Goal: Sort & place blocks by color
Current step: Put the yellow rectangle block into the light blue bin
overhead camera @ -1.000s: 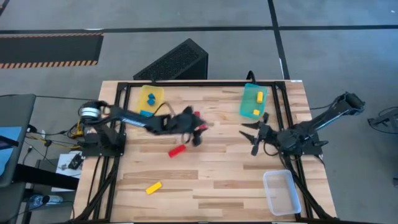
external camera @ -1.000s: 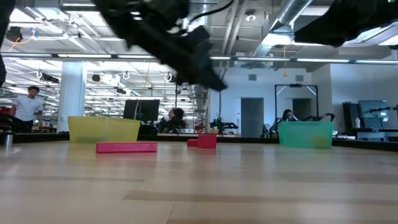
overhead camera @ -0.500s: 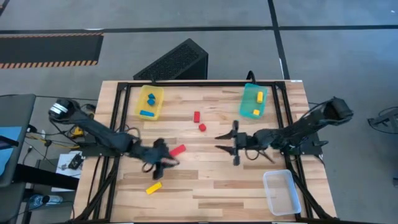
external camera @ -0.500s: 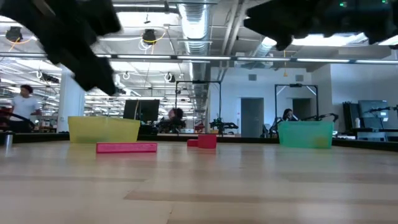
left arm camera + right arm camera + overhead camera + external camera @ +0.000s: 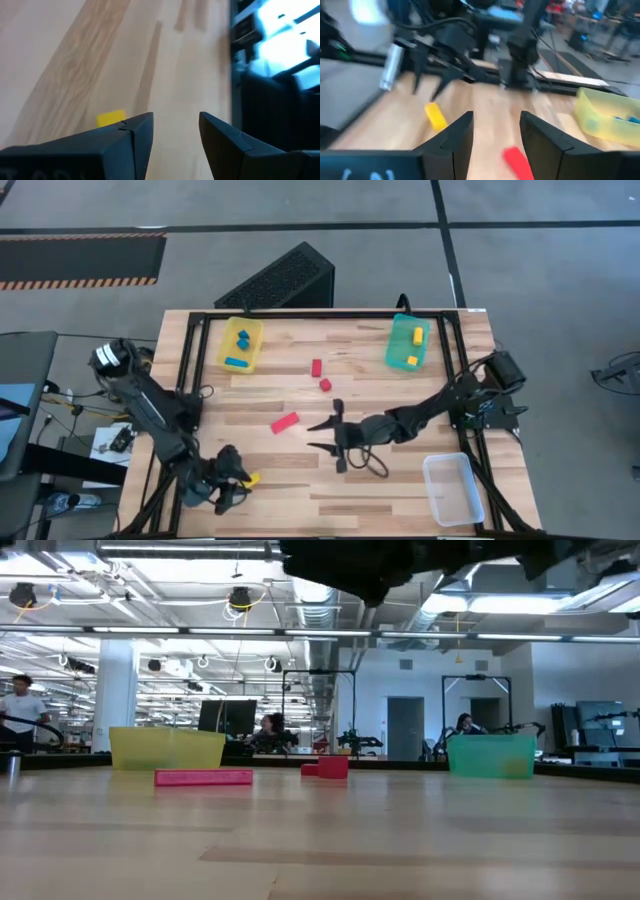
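Note:
My left gripper [image 5: 228, 486] [image 5: 175, 125] is open at the table's near left, just left of a yellow bar [image 5: 248, 478] [image 5: 111, 118] lying flat on the wood. My right gripper [image 5: 326, 438] [image 5: 496, 125] is open near the table's middle and points left. A red bar [image 5: 285, 422] [image 5: 517, 160] [image 5: 203, 777] lies flat just left of it. Two small red blocks [image 5: 320, 376] [image 5: 327, 767] rest farther back. Blue blocks lie in the yellow tray [image 5: 240, 343]; yellow blocks lie in the teal tray [image 5: 408, 343].
A clear tray [image 5: 452, 488] sits at the near right corner. The yellow tray [image 5: 167, 748] and teal tray [image 5: 490, 755] stand along the far edge. A black frame borders the table [image 5: 330, 490]. People show in the room beyond.
My left gripper has swept from the red blocks at the table's middle toward the near left corner, ending beside the yellow bar. My right gripper has moved from the right side toward the left and the near edge, ending close to the red bar. No block has moved.

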Tool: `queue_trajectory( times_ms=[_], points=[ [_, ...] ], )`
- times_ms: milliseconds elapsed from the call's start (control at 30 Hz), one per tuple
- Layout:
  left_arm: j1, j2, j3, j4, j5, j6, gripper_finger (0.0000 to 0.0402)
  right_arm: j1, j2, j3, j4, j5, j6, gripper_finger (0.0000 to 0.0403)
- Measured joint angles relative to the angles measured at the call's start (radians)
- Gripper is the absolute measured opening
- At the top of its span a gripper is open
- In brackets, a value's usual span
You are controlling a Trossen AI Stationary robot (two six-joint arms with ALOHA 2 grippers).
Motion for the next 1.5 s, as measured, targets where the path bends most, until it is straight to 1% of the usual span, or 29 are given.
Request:
queue_trajectory(
  times_ms=[133,267,400,567,700,833,900,967,1100,1400,1500],
  points=[
    [-0.009,0.099,0.0,0.016,0.016,-0.095,0.0145,0.009,-0.012,0.071,-0.22,0.081,-0.01,0.0188],
    [-0.006,0.164,0.004,0.017,0.048,-0.164,0.0158,0.021,-0.031,0.095,-0.363,0.14,-0.011,0.019],
    [0.002,0.204,0.039,-0.004,0.052,-0.163,0.0184,0.024,-0.038,0.098,-0.377,0.158,0.008,0.019],
    [0.035,0.214,0.093,-0.076,0.096,-0.056,0.021,0.023,-0.042,0.097,-0.377,0.159,0.014,0.0192],
    [0.051,0.214,0.174,-0.242,0.116,0.014,0.0211,0.023,-0.042,0.097,-0.391,0.159,0.014,0.0191],
    [0.056,0.213,0.271,-0.42,0.111,0.01,0.0207,0.024,-0.042,0.097,-0.396,0.159,0.014,0.0192],
    [0.056,0.213,0.289,-0.462,0.106,0.009,0.0206,0.024,-0.042,0.097,-0.403,0.159,0.014,0.0191],
    [0.056,0.213,0.294,-0.461,0.078,0.009,0.0206,0.023,-0.042,0.097,-0.411,0.159,0.015,0.019],
    [0.056,0.236,0.277,-0.486,0.072,0.021,0.0206,0.024,-0.042,0.097,-0.419,0.159,0.015,0.019],
    [0.056,0.29,0.221,-0.488,0.125,-0.011,0.0204,0.03,-0.042,0.097,-0.421,0.157,0.017,0.0189],
    [0.057,0.308,0.22,-0.483,0.137,0.0,0.0189,0.03,-0.042,0.097,-0.429,0.157,0.014,0.0187]
  ],
)
